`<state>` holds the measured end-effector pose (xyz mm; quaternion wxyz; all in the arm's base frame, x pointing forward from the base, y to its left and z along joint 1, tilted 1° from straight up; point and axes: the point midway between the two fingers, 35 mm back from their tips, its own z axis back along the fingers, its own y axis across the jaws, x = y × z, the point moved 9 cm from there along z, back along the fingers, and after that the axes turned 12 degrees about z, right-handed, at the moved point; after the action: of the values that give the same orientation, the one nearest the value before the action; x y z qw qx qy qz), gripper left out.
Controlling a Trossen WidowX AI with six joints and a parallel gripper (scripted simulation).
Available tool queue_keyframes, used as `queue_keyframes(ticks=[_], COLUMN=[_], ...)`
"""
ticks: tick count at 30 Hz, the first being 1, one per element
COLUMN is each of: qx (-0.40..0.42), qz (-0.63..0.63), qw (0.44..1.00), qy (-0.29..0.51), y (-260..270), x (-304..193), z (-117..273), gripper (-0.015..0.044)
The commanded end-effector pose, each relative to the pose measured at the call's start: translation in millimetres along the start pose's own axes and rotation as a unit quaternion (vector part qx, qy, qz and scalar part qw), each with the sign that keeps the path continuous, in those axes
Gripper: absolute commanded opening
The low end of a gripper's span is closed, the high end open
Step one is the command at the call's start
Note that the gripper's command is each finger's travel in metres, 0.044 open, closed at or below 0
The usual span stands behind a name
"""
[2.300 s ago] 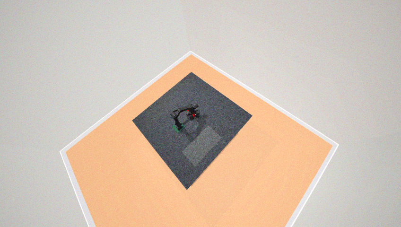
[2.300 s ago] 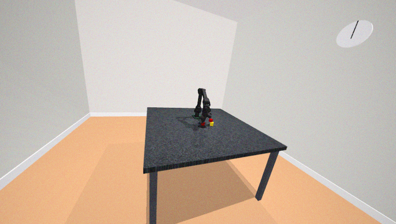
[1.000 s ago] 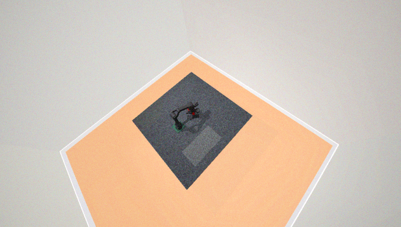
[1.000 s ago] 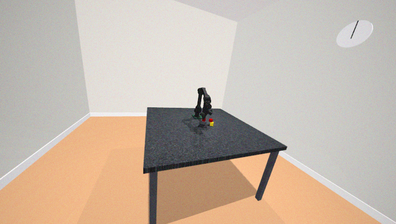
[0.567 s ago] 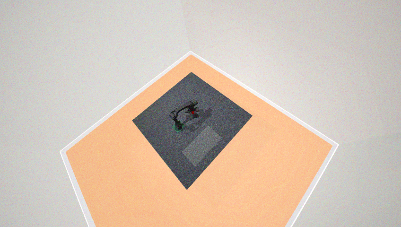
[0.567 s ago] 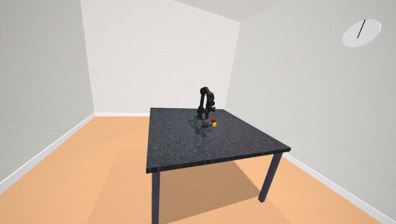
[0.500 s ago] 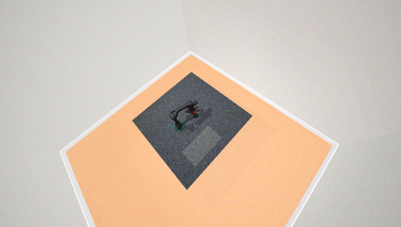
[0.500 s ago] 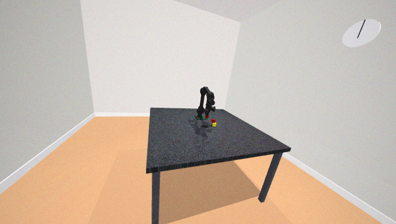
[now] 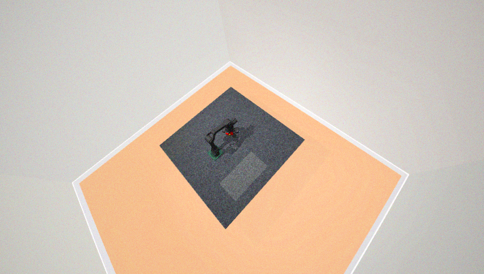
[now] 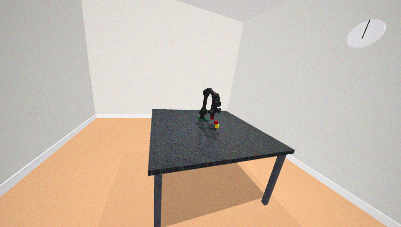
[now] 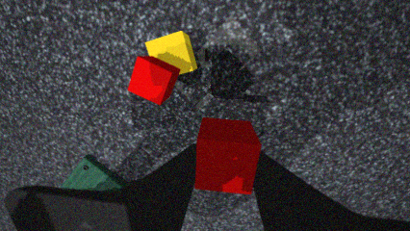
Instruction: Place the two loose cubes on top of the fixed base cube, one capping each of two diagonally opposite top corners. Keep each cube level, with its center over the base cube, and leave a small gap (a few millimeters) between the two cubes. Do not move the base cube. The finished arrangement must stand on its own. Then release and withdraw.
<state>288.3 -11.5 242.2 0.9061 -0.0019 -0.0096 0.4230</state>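
Note:
The yellow base cube (image 9: 229, 135) (image 10: 216, 126) (image 11: 166, 45) stands on the table. One red cube (image 9: 226, 133) (image 10: 216, 122) (image 11: 145, 79) rests on top of it, offset toward one corner and overhanging; it looks level in the exterior view. My gripper (image 11: 224, 152) is shut on the other red cube (image 9: 232, 133) (image 10: 212, 117) (image 11: 225, 166). The held cube is off the table, beside the stack and on its arm-base side in the exterior view, not touching it. In the wrist view the stack is up and left of the held cube. The fingertips are too small to make out in the top and exterior views.
The green base plate (image 9: 214, 157) (image 10: 199, 119) (image 11: 93, 177) of the arm lies behind the stack in the exterior view. The dark speckled table (image 9: 204, 115) (image 10: 182, 140) carries the arm's shadow and, in the top view, a lighter rectangular patch (image 9: 242, 176).

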Motion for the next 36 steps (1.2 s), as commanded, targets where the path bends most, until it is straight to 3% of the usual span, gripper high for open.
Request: queue_keyframes(ticks=[1,25,36], qx=[0.002,0.003,0.003], qz=[-0.029,-0.208,-0.214], qw=[1.000,0.978,0.977], qy=[0.002,0.000,0.000], y=[3,32,33], x=[12,80,82], z=[-1,-5,-26], gripper=[0.0105,0.0105,0.0105])
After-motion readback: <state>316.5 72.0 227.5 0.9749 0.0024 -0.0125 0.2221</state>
